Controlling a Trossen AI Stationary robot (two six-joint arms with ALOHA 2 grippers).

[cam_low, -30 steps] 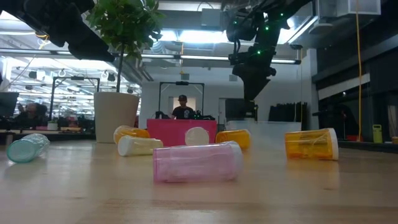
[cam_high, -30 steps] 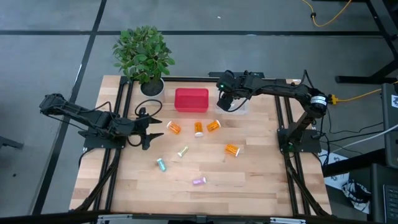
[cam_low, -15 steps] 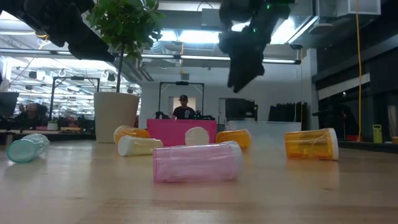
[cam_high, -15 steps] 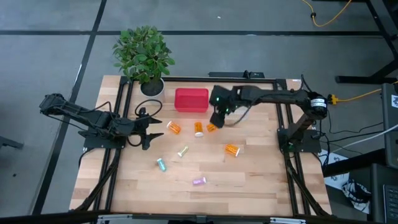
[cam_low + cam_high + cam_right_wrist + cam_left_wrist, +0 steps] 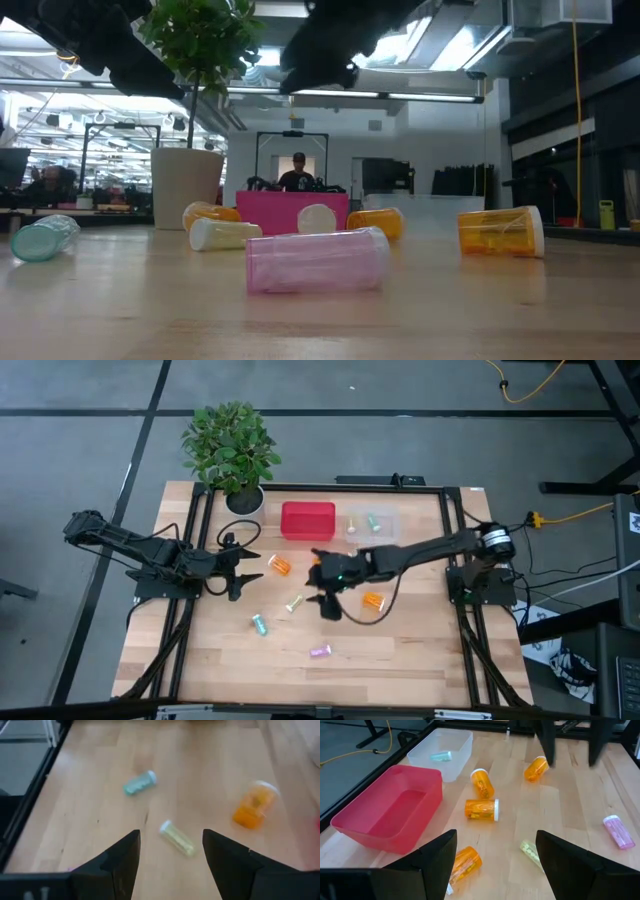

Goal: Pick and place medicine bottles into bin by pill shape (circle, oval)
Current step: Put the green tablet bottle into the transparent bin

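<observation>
Overhead at mid-counter, the right pincer (image 5: 170, 839) hovers with its fingers spread and empty. It is lined up over a pale yellow bottle (image 5: 177, 839) that lies on its side on the wood, not yet touched. The step in hand looks like the approach to a pick. The next move would call for a straight descent so the fingers straddle the small cylinder across its width, then a close before it can roll. Nearby lie a teal bottle (image 5: 139, 783) and four orange bottles, one of them (image 5: 481, 809) near the red bin (image 5: 380, 827), plus a purple bottle (image 5: 618, 831) farther out, making seven loose on the counter (image 5: 400, 650). One more teal bottle (image 5: 440, 756) already rests in the clear bin (image 5: 462, 742). The red bin appears empty. The left pincer (image 5: 240, 570) waits near the counter's left side, spread wide and holding nothing.
</observation>
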